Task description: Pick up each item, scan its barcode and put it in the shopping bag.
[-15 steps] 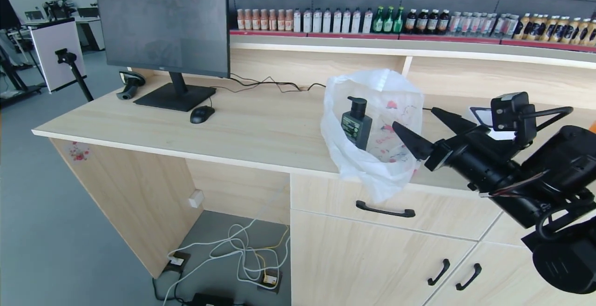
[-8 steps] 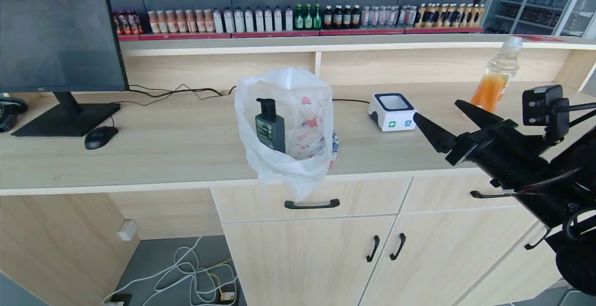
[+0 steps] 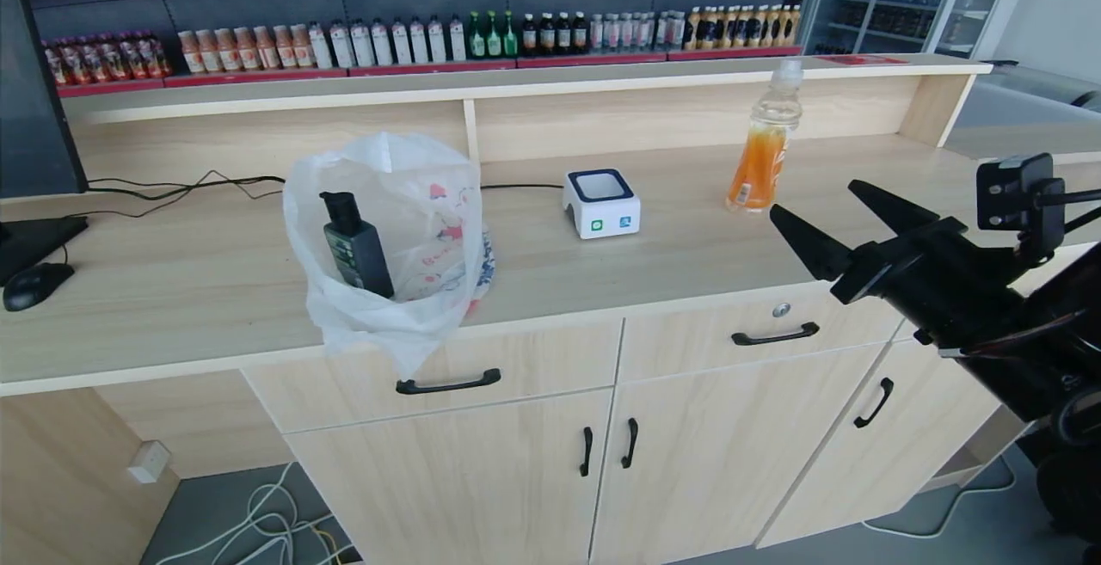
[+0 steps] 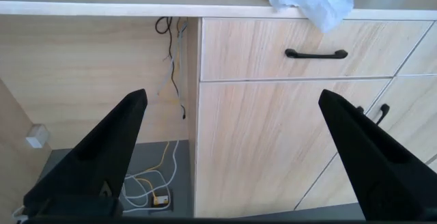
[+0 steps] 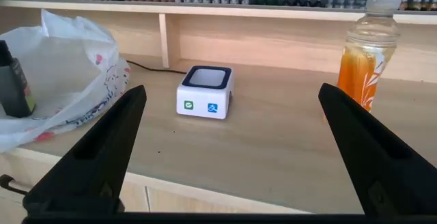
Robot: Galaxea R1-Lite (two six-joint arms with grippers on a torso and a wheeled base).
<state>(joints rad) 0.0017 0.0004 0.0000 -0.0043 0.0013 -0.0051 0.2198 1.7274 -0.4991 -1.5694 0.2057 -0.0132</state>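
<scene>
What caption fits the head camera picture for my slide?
Open right gripper facing the juice bottle, scanner and shopping bag holding a dark pump bottle.

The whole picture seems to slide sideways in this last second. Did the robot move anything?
No. The whole robot turned to its right, bringing the orange drink bottle into sight. The shopping bag with the dark pump bottle inside and the scanner kept their places on the counter. The right gripper stayed open and empty.
</scene>
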